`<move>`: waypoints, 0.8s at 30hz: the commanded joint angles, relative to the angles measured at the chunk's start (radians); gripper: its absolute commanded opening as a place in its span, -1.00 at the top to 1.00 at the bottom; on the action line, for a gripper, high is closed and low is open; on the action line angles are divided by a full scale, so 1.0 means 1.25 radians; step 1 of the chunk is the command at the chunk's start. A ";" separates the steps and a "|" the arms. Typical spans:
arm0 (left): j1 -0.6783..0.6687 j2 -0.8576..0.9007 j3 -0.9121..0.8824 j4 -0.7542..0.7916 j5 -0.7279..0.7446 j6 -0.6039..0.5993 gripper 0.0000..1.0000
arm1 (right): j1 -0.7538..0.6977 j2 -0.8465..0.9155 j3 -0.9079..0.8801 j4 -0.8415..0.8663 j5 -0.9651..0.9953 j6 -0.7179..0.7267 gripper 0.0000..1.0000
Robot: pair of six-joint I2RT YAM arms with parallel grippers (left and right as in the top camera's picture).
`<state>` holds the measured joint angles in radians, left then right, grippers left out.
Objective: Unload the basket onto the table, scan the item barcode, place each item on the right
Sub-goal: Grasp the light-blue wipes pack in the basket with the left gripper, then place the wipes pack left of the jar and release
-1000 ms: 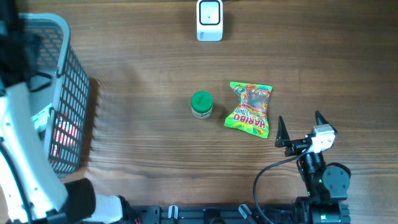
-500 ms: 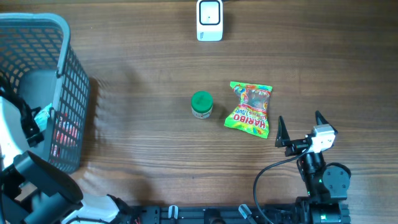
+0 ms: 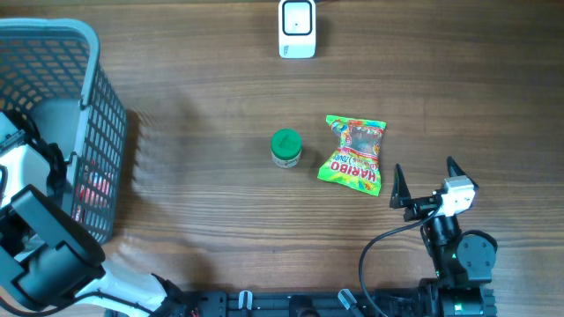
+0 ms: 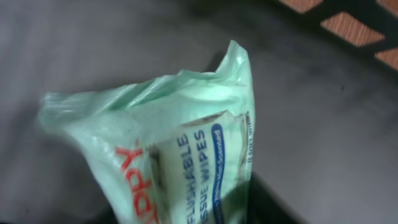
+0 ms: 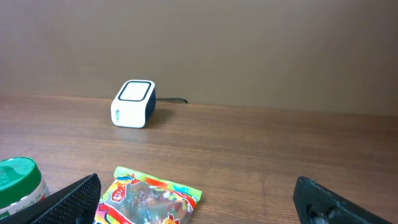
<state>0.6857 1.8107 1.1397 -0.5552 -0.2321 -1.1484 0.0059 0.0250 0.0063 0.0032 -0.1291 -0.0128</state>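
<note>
Close up in the left wrist view, a pale green pack of flushable tissue wipes (image 4: 186, 149) rises from between the jaws of my left gripper (image 4: 186, 214), which is still closing on its lower end. One dark finger (image 4: 273, 208) shows at its right. From overhead, the left arm (image 3: 35, 189) reaches down into the grey basket (image 3: 99, 114) and hides both gripper and pack. The white barcode scanner (image 3: 297, 28) (image 5: 133, 104) stands at the table's far edge. My right gripper (image 3: 427, 180) (image 5: 196, 196) hangs open near the front right, holding nothing.
A Haribo sweets bag (image 3: 355, 154) (image 5: 152, 202) lies just beyond the right gripper. A green-lidded jar (image 3: 285, 148) (image 5: 18, 183) stands to its left. The basket's dark mesh wall (image 4: 348, 18) is near the wipes pack. More items lie in the basket.
My left arm has shifted and sunk lower inside the basket, and its jaws have closed in. The right arm and the table items have not moved.
</note>
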 commanded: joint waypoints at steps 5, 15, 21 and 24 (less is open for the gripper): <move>0.003 -0.181 0.074 -0.069 0.085 0.079 0.92 | 0.003 -0.004 -0.001 0.003 0.008 -0.003 -1.00; -0.139 -0.648 0.267 -0.031 0.499 0.113 0.92 | 0.003 -0.004 -0.001 0.002 0.008 -0.003 -0.99; -0.544 -0.441 0.266 -0.355 0.355 0.484 0.92 | 0.003 -0.004 -0.001 0.003 0.008 -0.003 -0.99; -0.654 -0.268 0.266 -0.450 0.355 0.602 0.92 | 0.003 -0.004 -0.001 0.003 0.008 -0.003 -1.00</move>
<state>-0.0311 1.3258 1.4700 -1.0687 0.2432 -0.6170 0.0059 0.0250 0.0063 0.0032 -0.1291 -0.0128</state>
